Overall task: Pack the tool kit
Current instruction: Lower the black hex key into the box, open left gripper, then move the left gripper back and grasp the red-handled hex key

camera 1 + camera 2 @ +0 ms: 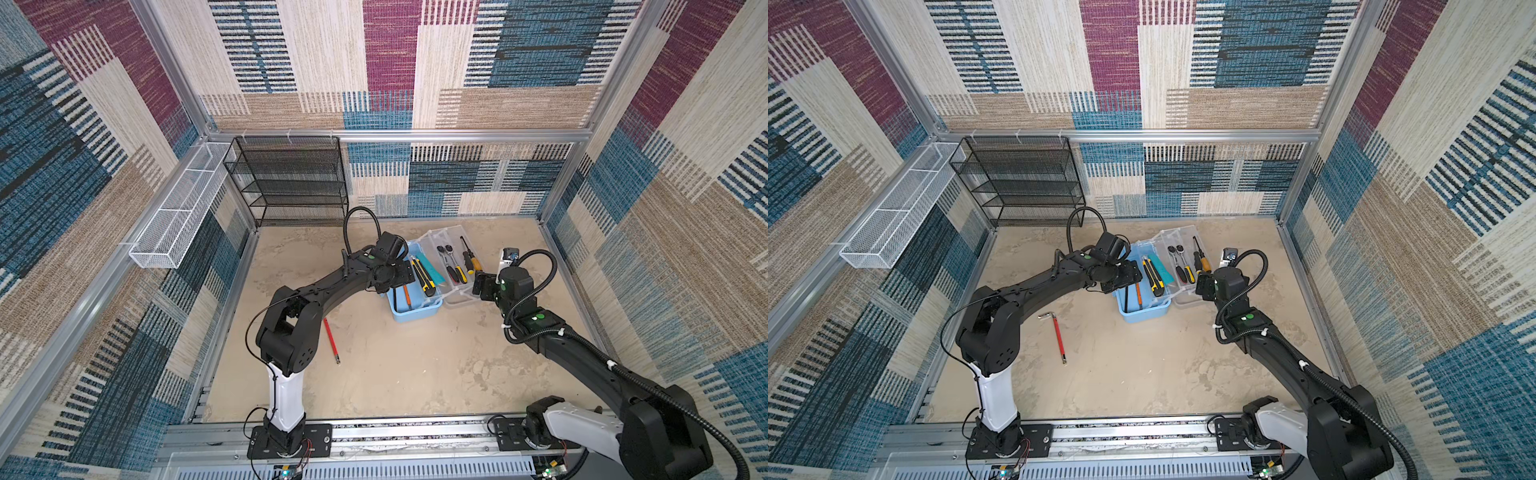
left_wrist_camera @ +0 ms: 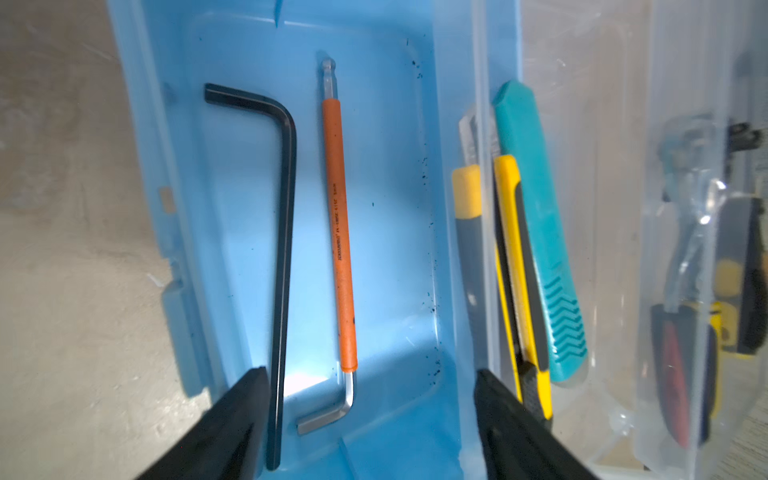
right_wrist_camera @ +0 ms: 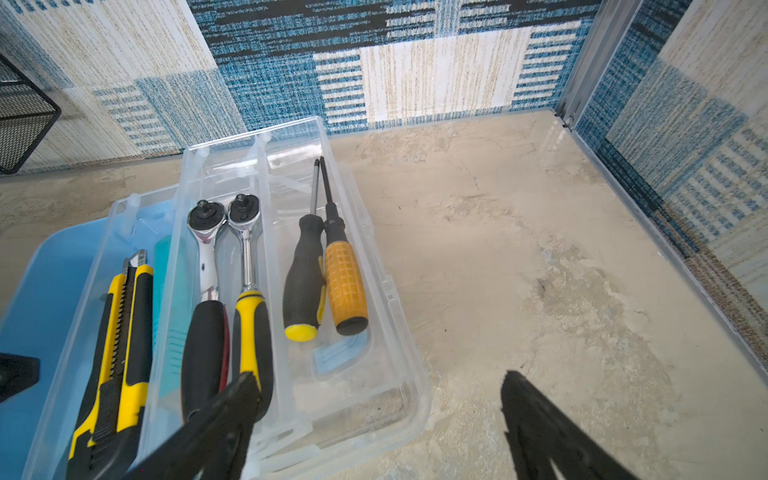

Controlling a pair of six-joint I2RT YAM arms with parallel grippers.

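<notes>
Left gripper [image 2: 370,372] held over the toolbox [image 2: 382,166], jaws spread, nothing pinched. Directly below it, the black hex key [image 2: 286,249] and orange hex key [image 2: 340,232] are laid flat on the box floor; the black one passes just beside one fingertip [image 2: 245,395].

Step judged: release into the box. Withdrawal is best made straight up, so that key is not dragged.

Red hex key [image 1: 1059,338] is seen on the table, well behind the gripper, near its arm. Right gripper [image 3: 379,373] spread, empty, ratchets [image 3: 249,316] just ahead of it.
</notes>
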